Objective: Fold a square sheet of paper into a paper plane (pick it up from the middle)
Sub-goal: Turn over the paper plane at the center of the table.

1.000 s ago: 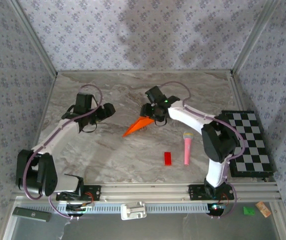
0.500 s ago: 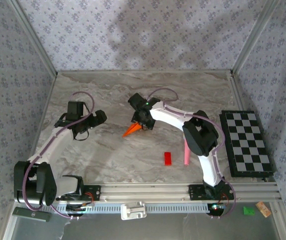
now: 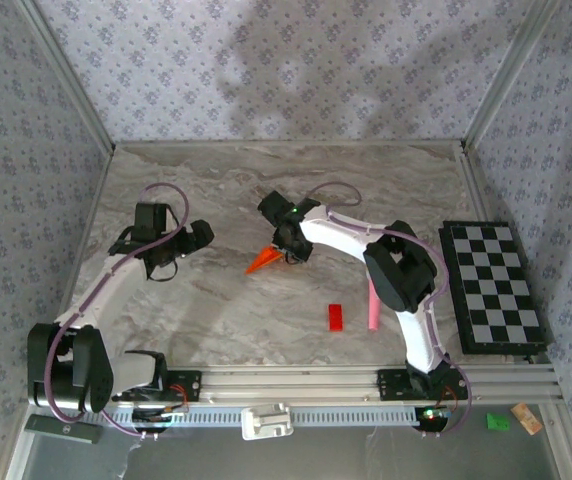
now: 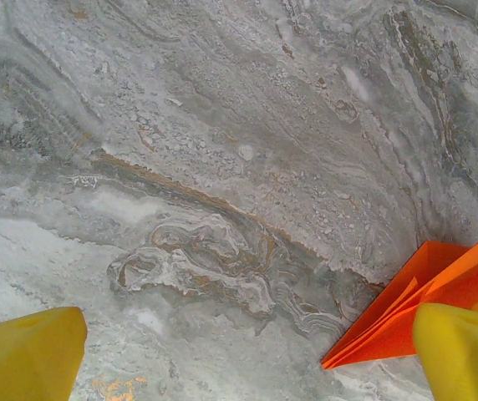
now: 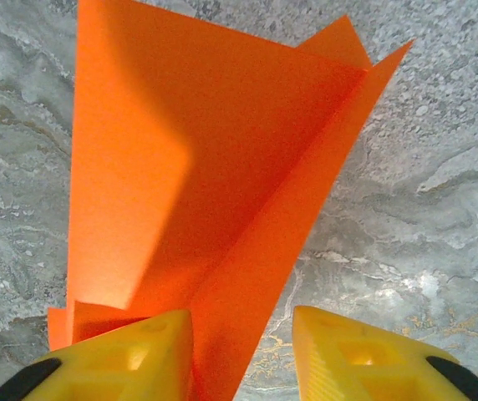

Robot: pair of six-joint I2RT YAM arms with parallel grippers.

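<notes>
Paper plane (image 3: 262, 262) (image 5: 205, 167) (image 4: 406, 309): thin, matte, bright orange paper folded into a pointed wedge with sharp creases and layered flaps. It lies near the middle of the counter, with its tip toward the near left.
Right end effector (image 5: 243, 359) (image 3: 288, 250): blocky yellow plastic fingers part-way apart, astride a raised fold of the paper. The fold touches one finger, and a strip of counter shows before the other.
Left end effector (image 4: 243, 355) (image 3: 198, 236): yellow fingers spread wide and holding nothing, over bare counter to the left of the paper. In the wrist view, the paper's point sits beside one fingertip.
Counter (image 3: 216, 180): smooth, stone-like surface marbled in grey and white with thin brownish veins.
Red block (image 3: 335, 316): small, flat rectangle lying nearer the arm bases.
Pink microphone (image 3: 374, 310): slim toy lying just right of the block, partly hidden by the right arm.
Checkerboard (image 3: 493, 288): black-and-white squared board at the counter's right edge.
Walls (image 3: 286, 70): pale covering with a small, repeating grey-blue floral print.
Frame (image 3: 286, 385): silver metal rails at the corners and along the near edge.
</notes>
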